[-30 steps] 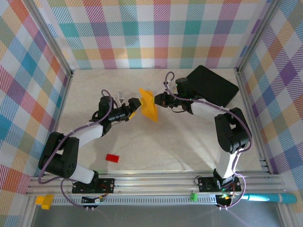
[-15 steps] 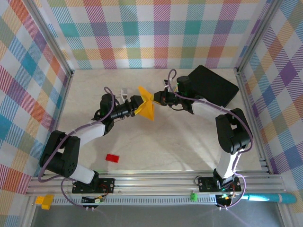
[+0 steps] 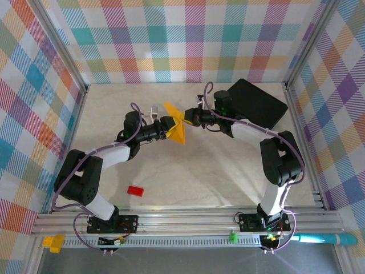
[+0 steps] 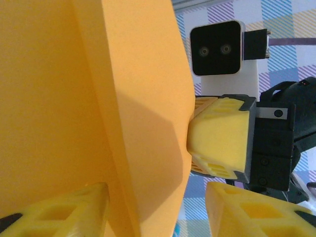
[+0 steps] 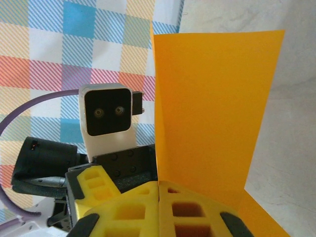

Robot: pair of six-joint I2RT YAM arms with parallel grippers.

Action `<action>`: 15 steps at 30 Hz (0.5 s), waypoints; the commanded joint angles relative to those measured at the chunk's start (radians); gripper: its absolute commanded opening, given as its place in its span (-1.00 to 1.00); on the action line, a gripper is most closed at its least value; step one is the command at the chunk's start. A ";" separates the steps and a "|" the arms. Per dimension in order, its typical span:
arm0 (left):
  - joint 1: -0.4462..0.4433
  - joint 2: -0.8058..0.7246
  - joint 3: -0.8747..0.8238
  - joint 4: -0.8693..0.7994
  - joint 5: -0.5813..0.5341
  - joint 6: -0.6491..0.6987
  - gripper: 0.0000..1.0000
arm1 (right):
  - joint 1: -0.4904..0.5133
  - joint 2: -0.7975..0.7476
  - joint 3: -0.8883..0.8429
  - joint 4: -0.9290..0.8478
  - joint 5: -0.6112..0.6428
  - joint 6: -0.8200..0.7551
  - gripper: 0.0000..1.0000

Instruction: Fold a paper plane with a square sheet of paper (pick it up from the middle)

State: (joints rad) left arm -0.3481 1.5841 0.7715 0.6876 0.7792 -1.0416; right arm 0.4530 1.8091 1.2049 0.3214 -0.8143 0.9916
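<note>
Top view: the creased paper (image 3: 177,130) is held up left of the box (image 3: 256,103), between the left gripper (image 3: 166,127) and the right gripper (image 3: 188,119).
Left wrist: the left gripper's fingers (image 4: 54,212) stand apart, with the paper between them.
Right wrist: the right gripper is clamped on the paper's lower edge.

The paper (image 3: 177,131) barred the table's (image 3: 217,171) far middle, a black box (image 3: 259,104) its far right corner; the near middle was free.

Bright, even light — soft shadows on the table (image 3: 188,171); wrist close-ups slightly blurred.
</note>
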 commanded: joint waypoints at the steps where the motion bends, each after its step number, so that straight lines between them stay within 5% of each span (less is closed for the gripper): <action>1: -0.015 0.014 0.029 0.064 0.052 -0.004 0.03 | 0.002 -0.004 0.000 0.068 -0.040 0.045 -0.98; 15: -0.010 0.005 0.014 0.093 0.025 -0.021 -0.42 | -0.018 -0.022 -0.047 0.097 -0.034 0.059 -0.95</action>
State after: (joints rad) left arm -0.3542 1.5959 0.7750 0.7231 0.8005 -1.0626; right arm 0.4435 1.8091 1.1706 0.3759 -0.8280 1.0401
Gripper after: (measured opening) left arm 0.293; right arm 0.043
